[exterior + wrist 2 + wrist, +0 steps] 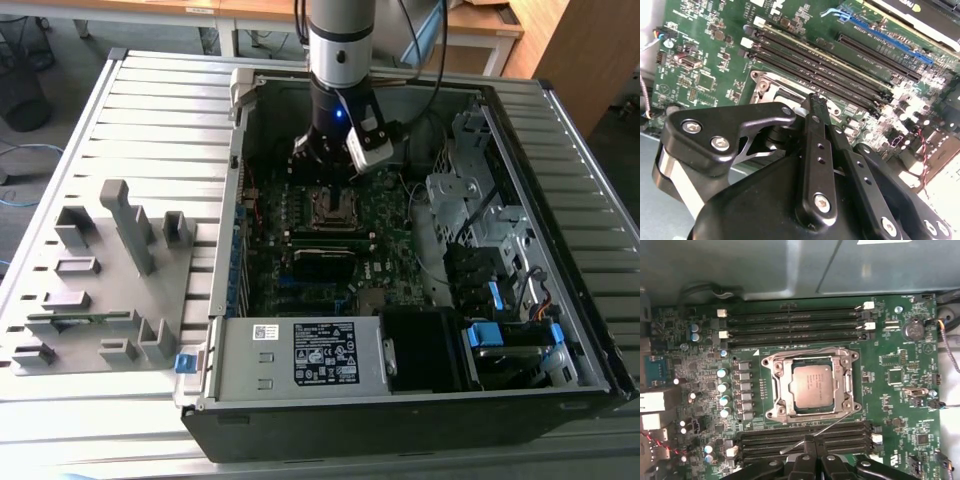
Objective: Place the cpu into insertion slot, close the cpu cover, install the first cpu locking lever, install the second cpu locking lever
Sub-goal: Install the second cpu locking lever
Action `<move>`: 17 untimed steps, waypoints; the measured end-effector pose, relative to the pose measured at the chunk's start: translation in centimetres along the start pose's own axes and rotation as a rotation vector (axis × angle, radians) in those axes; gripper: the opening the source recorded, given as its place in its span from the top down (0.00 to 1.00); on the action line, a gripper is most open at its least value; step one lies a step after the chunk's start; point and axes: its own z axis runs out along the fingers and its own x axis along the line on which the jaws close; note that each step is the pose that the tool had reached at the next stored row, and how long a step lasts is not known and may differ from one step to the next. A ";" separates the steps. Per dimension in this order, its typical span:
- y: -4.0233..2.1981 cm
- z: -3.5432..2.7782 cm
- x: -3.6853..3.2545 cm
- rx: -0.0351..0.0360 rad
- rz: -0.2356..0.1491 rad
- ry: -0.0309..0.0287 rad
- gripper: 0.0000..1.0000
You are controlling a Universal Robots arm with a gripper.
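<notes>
The cpu (pixel 812 386) lies flat in the insertion slot (pixel 771 412) on the green motherboard. The silver cpu cover (pixel 841 385) is folded down around it, framing the chip. One thin wire locking lever (pixel 830 424) sticks out slanted from the socket's corner toward my fingertips. A second lever (pixel 805 351) lies along the opposite socket edge. My gripper (pixel 810 441) is shut, with its black tips right at the loose lever's free end; whether they touch it I cannot tell. In the exterior view the gripper (pixel 333 170) hangs just above the socket (pixel 335 207). In the second wrist view the gripper (pixel 813 100) overlaps the slot's silver surround (pixel 771 86).
Long black memory slots (pixel 795 322) flank the socket on both sides (pixel 805 437). A row of capacitors (pixel 722 387) stands beside it. The open computer case holds a power supply (pixel 300 355) and a drive cage (pixel 470 200). A grey fixture with blocks (pixel 110 270) sits at the exterior view's left.
</notes>
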 end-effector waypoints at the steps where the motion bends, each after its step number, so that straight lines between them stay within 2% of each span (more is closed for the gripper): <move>1: 0.00 0.07 0.11 0.0019 -0.002 -0.0002 0.90; 6: -0.01 0.25 0.27 0.0087 -0.021 -0.0014 0.90; 17: -0.02 0.38 0.49 0.0085 -0.021 -0.0017 0.90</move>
